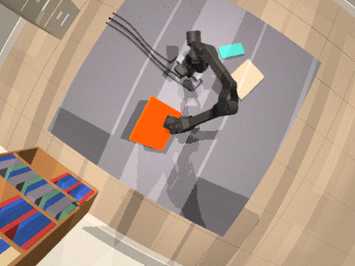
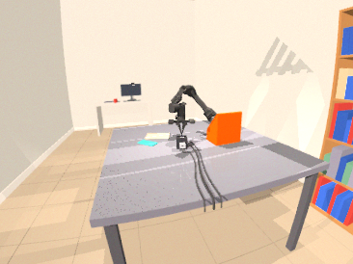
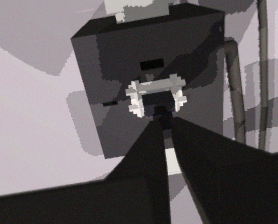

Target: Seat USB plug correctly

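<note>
Grey surface (image 1: pixel 87 87) (image 2: pixel 140 164) carries the cube (image 2: pixel 181 140) (image 3: pixel 122 55); atop the cube, the end effector (image 2: pixel 181 133) (image 3: pixel 164 128) grips the plug (image 3: pixel 159 102).

Orange block (image 2: pixel 227 128) beside black arm (image 2: pixel 187 90)

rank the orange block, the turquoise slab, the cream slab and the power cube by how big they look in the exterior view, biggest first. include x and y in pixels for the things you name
1. orange block (image 1: pixel 149 125) (image 2: pixel 228 128)
2. unsure: cream slab (image 1: pixel 249 77) (image 2: pixel 158 136), turquoise slab (image 1: pixel 231 50) (image 2: pixel 148 143) and power cube (image 2: pixel 178 140) (image 3: pixel 120 55) look close in size
</note>
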Controlling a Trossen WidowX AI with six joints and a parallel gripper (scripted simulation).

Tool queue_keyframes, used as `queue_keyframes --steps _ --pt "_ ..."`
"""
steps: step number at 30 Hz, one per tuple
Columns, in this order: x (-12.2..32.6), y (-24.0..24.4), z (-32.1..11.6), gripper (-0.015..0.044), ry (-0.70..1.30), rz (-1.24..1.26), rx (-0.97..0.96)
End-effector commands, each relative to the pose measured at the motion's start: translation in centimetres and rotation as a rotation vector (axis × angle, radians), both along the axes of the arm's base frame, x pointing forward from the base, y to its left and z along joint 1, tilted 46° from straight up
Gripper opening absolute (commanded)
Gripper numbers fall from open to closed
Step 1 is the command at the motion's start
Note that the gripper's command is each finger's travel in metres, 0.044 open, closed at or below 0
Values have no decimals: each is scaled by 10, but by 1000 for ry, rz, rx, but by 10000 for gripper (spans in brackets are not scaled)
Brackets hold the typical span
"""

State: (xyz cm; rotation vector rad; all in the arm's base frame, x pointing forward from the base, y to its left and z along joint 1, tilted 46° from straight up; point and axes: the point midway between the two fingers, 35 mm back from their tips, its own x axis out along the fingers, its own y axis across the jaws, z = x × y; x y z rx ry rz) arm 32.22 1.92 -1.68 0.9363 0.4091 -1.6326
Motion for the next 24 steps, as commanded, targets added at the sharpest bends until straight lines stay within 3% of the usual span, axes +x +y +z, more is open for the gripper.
queue_keyframes --steps 1,24 --pt "0 -1 -1 0 2 4 -3" --pt "0 -3 -2 0 2 4 -3"
